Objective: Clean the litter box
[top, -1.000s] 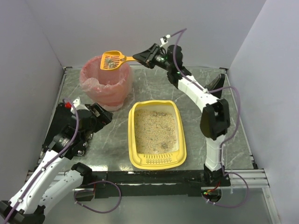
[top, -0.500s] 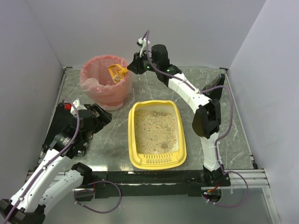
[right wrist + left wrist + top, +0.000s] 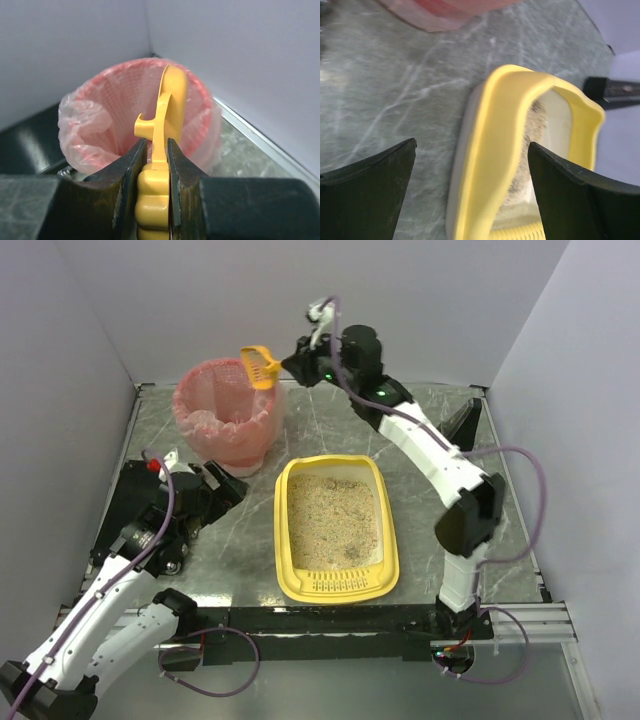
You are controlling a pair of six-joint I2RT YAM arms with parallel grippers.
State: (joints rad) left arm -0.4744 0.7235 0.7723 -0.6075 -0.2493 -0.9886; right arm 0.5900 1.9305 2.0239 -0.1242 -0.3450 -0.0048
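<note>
Right tool is clamped tight on the handle of the orange scoop, which is flipped up on its edge right above the rim of the pink-lined basket in the far left corner of the bench. Left tool is spread wide with nothing in it, hovering just left of the litter box. That one sits mid-bench toward the near edge, slotted lip nearest, beige litter inside.

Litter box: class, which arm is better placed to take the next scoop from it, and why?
Likely the right: the right gripper is shut on the orange scoop above the pink-lined basket, while the left gripper hangs open and empty beside the litter box.
</note>
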